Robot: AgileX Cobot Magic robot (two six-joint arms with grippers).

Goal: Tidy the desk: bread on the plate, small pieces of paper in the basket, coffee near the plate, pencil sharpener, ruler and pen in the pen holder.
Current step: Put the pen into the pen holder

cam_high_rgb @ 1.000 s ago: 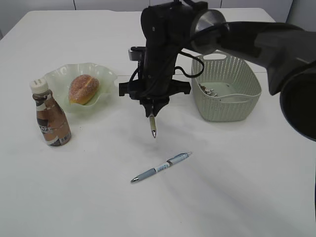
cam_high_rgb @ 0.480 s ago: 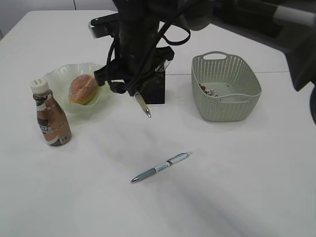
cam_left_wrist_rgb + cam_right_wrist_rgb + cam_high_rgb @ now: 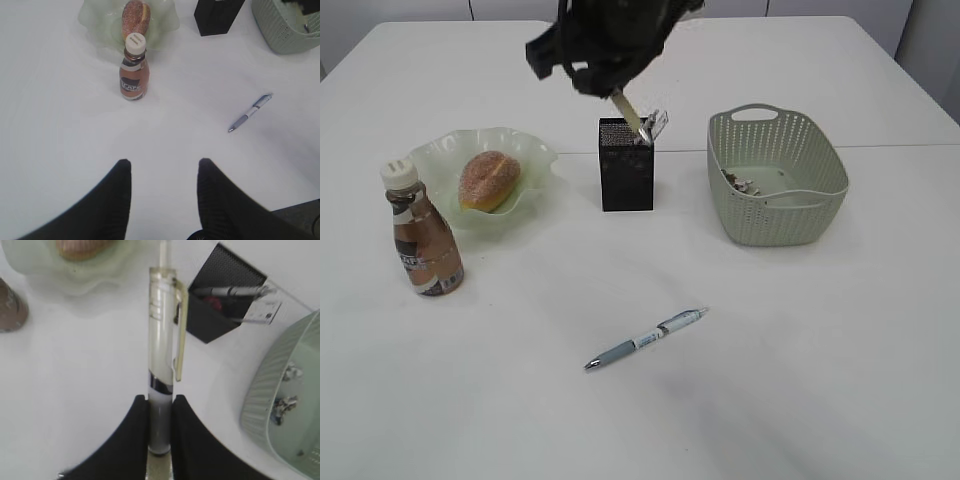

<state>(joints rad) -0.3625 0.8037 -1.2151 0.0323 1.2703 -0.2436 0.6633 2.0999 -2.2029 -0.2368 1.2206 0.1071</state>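
Observation:
My right gripper [image 3: 160, 405] is shut on a clear pen [image 3: 162, 340], which hangs tilted in front of the black mesh pen holder [image 3: 626, 175] in the exterior view. A clear ruler [image 3: 262, 311] and another pen stick out of the holder [image 3: 220, 295]. I cannot tell whether the small red thing inside it is the pencil sharpener. A blue-grey pen [image 3: 646, 340] lies on the desk. The bread [image 3: 488, 180] sits on the green plate [image 3: 438, 158], with the coffee [image 3: 423, 238] beside it. Small pieces of paper [image 3: 740, 184] lie in the basket [image 3: 790, 215]. My left gripper [image 3: 164, 165] hangs open over bare desk.
The desk's near edge shows at the lower right of the left wrist view, with dark floor beyond. The basket stands right of the pen holder and the plate left of it, with a gap on each side.
My right arm has carried the clear pen up from low over the desk in front of the pen holder. Nothing on the desk has moved.

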